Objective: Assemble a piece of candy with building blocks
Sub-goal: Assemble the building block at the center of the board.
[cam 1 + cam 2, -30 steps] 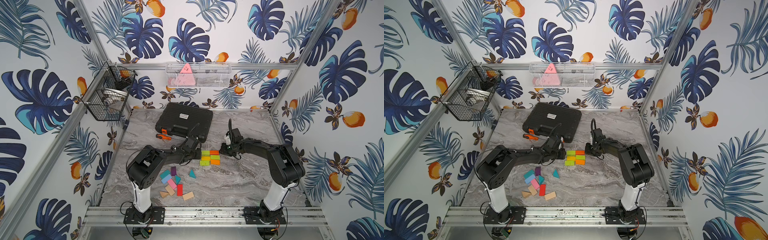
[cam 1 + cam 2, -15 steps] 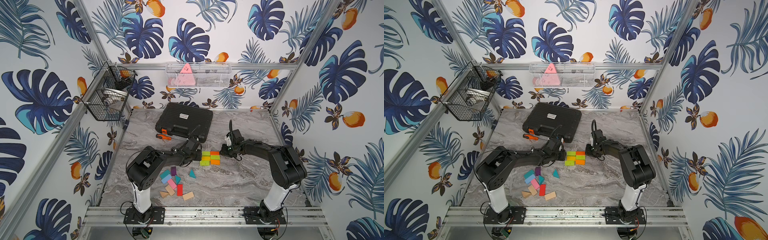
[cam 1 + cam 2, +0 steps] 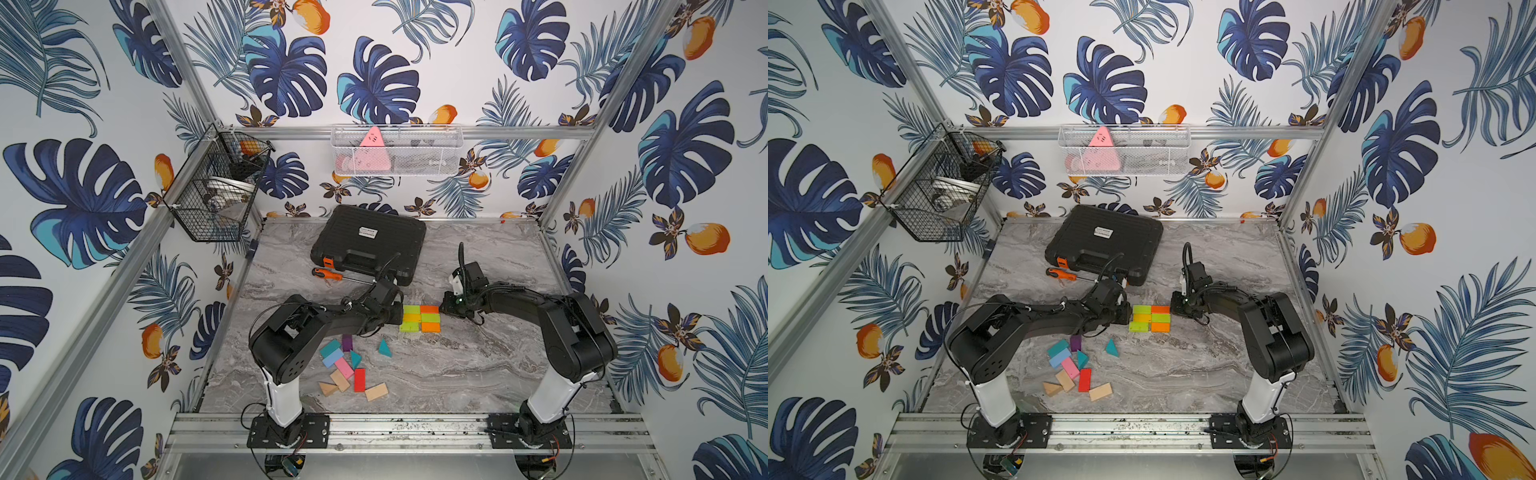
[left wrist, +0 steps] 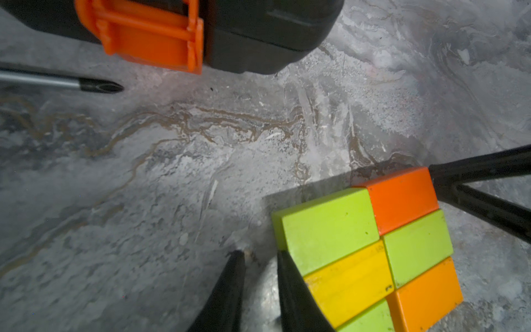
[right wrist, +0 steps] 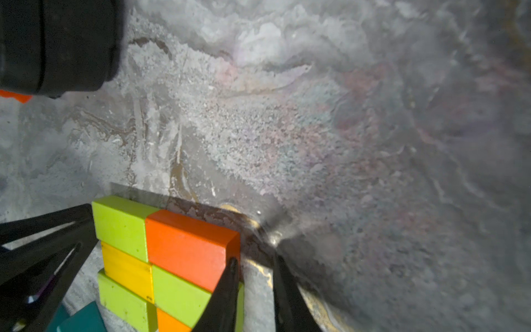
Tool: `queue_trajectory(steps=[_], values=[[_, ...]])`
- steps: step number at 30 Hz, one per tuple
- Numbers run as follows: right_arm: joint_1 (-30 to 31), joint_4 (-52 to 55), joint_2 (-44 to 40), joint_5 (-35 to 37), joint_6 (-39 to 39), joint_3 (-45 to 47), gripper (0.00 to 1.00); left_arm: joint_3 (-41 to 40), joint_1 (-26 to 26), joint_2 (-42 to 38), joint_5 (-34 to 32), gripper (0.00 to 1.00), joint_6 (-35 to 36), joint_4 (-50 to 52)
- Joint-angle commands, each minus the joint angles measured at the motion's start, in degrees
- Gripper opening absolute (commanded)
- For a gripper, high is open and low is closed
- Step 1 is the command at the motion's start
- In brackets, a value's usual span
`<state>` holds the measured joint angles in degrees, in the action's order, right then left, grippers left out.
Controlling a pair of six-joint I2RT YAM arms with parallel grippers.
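Note:
Six building blocks, green, orange and yellow, lie pressed together as one flat rectangle (image 3: 420, 318) (image 3: 1151, 318) (image 4: 373, 244) (image 5: 172, 258) mid-table. My left gripper (image 3: 398, 321) (image 4: 260, 254) is low at its left side, narrowly open and empty, with one finger against the green and yellow bricks. My right gripper (image 3: 444, 309) (image 5: 255, 258) is at the right side, narrowly open and empty, with one finger touching the red-orange brick's end. Several loose building blocks (image 3: 345, 368) (image 3: 1073, 365) lie near the front left, a teal wedge (image 3: 384, 348) apart from them.
A black tool case (image 3: 370, 243) sits at the back, with an orange-handled screwdriver (image 3: 326, 273) in front of it, close behind my left wrist. A black wire basket (image 3: 216, 191) hangs on the left wall and a white basket (image 3: 397, 151) on the back wall.
My right gripper has edged toward the front along the rectangle's right side and narrowed slightly. The left gripper and the bricks have shifted slightly toward the front.

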<state>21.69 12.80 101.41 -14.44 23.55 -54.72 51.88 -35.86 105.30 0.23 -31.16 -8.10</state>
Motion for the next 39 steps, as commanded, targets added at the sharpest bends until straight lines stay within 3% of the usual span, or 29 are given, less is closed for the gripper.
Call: queue_trajectory(steps=[1, 22, 39], values=[[0.64, 2.25, 0.33, -3.49, 0.72, 0.73, 0.26, -1.02, -0.75, 0.54, 4.23, 0.27, -0.48, 7.67], [1.59, 1.32, -1.10, -2.06, 1.49, 2.97, 0.26, -1.86, -1.64, -0.70, 2.42, 0.28, -0.40, 8.47], [-0.19, 3.82, -2.38, 6.24, 3.26, 2.47, 0.28, 0.92, -1.05, -0.66, -2.89, 0.44, 0.13, 13.93]])
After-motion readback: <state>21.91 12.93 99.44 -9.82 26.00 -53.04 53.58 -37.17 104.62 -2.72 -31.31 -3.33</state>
